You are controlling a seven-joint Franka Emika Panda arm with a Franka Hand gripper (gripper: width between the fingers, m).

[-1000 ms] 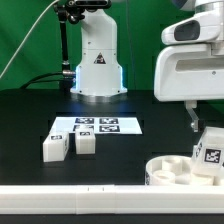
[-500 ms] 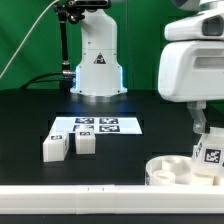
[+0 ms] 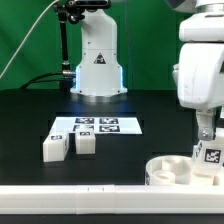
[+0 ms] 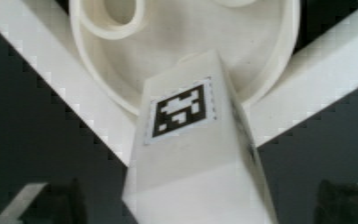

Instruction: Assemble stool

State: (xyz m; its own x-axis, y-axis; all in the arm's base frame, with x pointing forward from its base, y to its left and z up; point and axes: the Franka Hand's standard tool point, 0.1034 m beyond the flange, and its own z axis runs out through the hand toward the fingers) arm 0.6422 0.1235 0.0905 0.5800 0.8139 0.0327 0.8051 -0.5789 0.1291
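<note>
Exterior view, going from its left to its right: two loose legs [image 3: 69,145] lie side by side on the black table [image 3: 30,115], just in front of the marker board [image 3: 96,126], well apart from the action. The robot base [image 3: 97,60] stands behind them. Far over on that view's right, by the front rail [image 3: 70,199], sits the seat [image 3: 170,170], a round rimmed disc, and a third leg [image 3: 208,155] stands tilted at its right side, tag facing us; we judge it is resting in or against the seat rim, but can't tell which from here. The arm's big white housing hangs right above it, w/ the gripper [image 3: 205,128] just over the leg's top end. Wrist view gives the relation that matters: the leg [image 4: 190,150] runs lengthwise straight out from the camera toward the seat [image 4: 158,50], its far end over the seat's hollow, and it lies centred btw the two dark fingertips [image 4: 34,203], which show only as blurs at the frame corners. The jaws are spread wide, one either side of the leg, touching nothing as far as we can make out. So the leg is directly below and in line w/ the tool, long axis tilted, not upright. We judge the next move needs a short straight descent and a squeeze across the leg's narrow faces, no sideways shift.
</note>
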